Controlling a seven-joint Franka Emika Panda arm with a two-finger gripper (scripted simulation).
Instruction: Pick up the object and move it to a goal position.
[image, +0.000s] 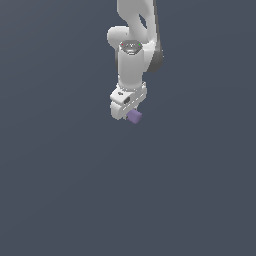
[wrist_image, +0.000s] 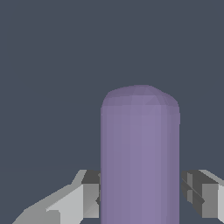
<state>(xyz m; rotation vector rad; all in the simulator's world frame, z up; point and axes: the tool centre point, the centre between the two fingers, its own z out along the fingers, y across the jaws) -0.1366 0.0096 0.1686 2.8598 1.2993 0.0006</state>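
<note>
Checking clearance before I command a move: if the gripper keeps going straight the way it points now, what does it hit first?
The purple block already sits between the jaws of the gripper. Beyond it, only the plain dark surface shows; depth is unclear.

Flat, even simulator lighting; both renders are dim overall against a uniform dark slate background. No cast shadows or glare appear. The white arm (image: 132, 55) shades grey on one side. The purple block (wrist_image: 140, 157) shows soft faceted shading. Low resolution leaves edges jagged; no focus blur.
</note>
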